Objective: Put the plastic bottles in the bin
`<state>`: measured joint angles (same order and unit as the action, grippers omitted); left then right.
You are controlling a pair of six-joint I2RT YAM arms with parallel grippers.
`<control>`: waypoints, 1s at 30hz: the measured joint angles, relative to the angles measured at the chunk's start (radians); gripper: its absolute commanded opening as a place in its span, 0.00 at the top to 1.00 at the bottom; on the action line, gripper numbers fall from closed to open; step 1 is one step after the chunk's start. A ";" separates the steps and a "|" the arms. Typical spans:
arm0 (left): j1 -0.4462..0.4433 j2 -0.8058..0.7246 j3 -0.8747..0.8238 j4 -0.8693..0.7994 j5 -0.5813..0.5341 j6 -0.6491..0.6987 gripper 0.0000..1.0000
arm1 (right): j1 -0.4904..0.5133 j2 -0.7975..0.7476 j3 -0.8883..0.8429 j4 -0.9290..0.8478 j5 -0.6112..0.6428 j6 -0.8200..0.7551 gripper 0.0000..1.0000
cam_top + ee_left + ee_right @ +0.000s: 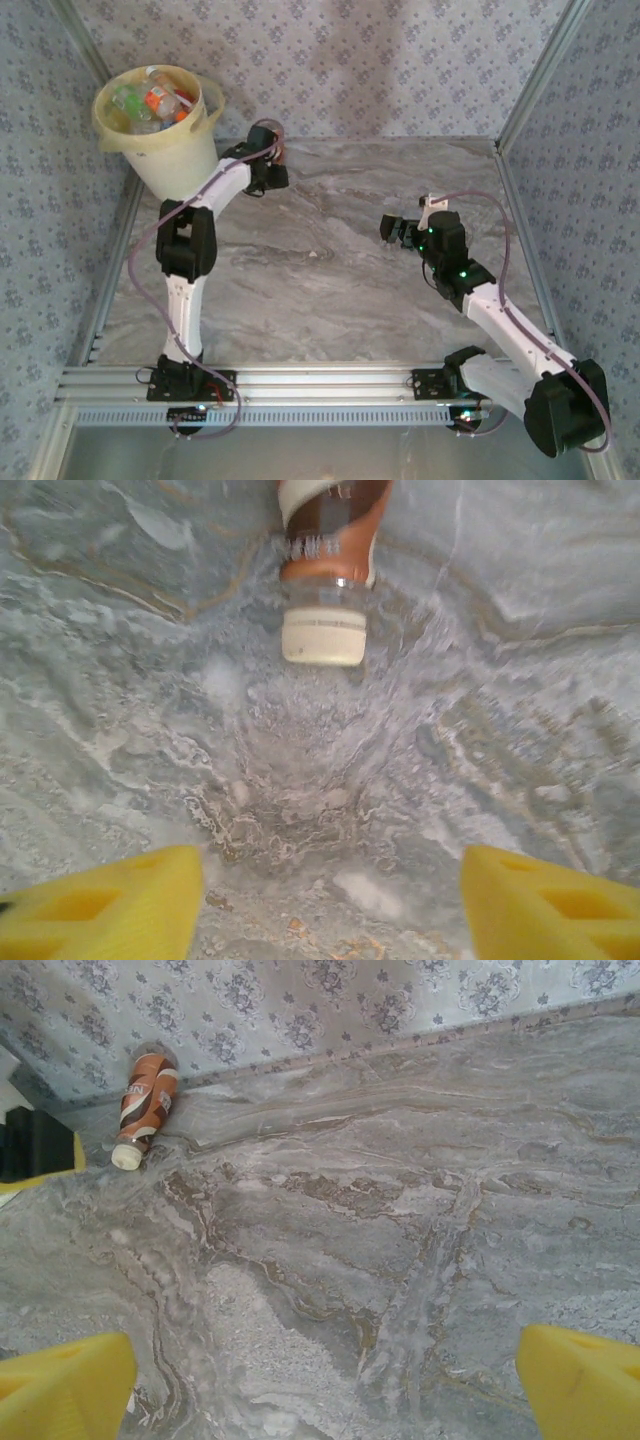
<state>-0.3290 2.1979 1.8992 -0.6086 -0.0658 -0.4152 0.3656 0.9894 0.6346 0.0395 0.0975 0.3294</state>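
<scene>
Right gripper [325, 1380]: well right of the bin [185, 160], above the table [330, 290], jaws wide apart, empty.

Left gripper [330, 900]: just right of the bin, jaws apart, empty.

1 bottle [328, 570]: lies on the table near the bin's right side, ahead of the left fingertips and not between them, white cap toward them.

Bin: holds several bottles.

Risk: the bottle is round and free. An off-centre closure may roll it away or pinch the cap alone, and it could then slip out during the lift over the rim.
</scene>
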 measured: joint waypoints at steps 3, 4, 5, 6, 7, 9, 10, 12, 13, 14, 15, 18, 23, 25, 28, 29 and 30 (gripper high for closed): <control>0.002 0.014 0.046 0.014 0.003 0.000 0.23 | 0.000 -0.002 0.000 0.000 0.000 0.000 0.00; 0.003 0.034 0.078 0.013 0.003 0.000 0.24 | 0.000 -0.002 0.000 0.000 0.000 0.000 0.00; 0.003 0.070 0.130 0.009 0.006 0.002 0.25 | 0.000 -0.002 0.000 0.000 0.000 0.000 0.00; 0.003 0.106 0.179 0.007 0.006 0.004 0.25 | 0.000 -0.002 0.000 0.000 0.000 0.000 0.00; 0.003 0.136 0.218 0.006 0.006 0.005 0.26 | 0.000 -0.002 0.000 0.000 0.000 0.000 0.00; 0.004 0.216 0.318 -0.006 0.005 0.007 0.27 | 0.000 -0.005 0.000 -0.001 0.000 0.000 0.00; 0.004 0.259 0.375 -0.026 0.002 0.007 0.27 | 0.000 -0.007 0.000 -0.002 0.000 0.000 0.00; 0.006 0.349 0.502 -0.075 -0.003 0.007 0.28 | 0.000 -0.015 0.000 -0.008 0.000 0.000 0.00; 0.007 0.394 0.567 -0.100 -0.006 0.007 0.28 | 0.000 -0.019 0.000 -0.011 0.000 0.000 0.00; 0.008 0.428 0.618 -0.121 -0.010 0.007 0.28 | 0.000 -0.023 0.000 -0.012 0.000 0.000 0.00; 0.010 0.462 0.665 -0.144 -0.017 0.006 0.28 | 0.000 -0.026 0.000 -0.014 0.000 0.000 0.00; 0.015 0.504 0.715 -0.188 -0.032 0.005 0.27 | 0.000 -0.034 0.000 -0.016 0.000 0.000 0.00; 0.029 0.509 0.723 -0.224 -0.027 -0.004 0.33 | 0.000 -0.036 0.000 -0.026 0.000 0.000 0.00; 0.035 0.517 0.738 -0.227 -0.013 -0.009 0.38 | 0.000 -0.036 0.000 -0.028 0.000 0.000 0.00; 0.041 0.542 0.769 -0.226 0.005 -0.015 0.41 | 0.000 -0.036 0.000 -0.034 0.001 0.000 0.00; 0.042 0.555 0.777 -0.226 0.011 -0.015 0.41 | 0.000 -0.036 0.000 -0.035 0.001 0.000 0.00; 0.045 0.566 0.780 -0.226 0.018 -0.016 0.41 | 0.000 -0.036 0.000 -0.037 0.001 0.000 0.00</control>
<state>-0.2840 2.7636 2.6793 -0.8349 -0.0475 -0.4309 0.3656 0.9535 0.6346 0.0029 0.0986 0.3294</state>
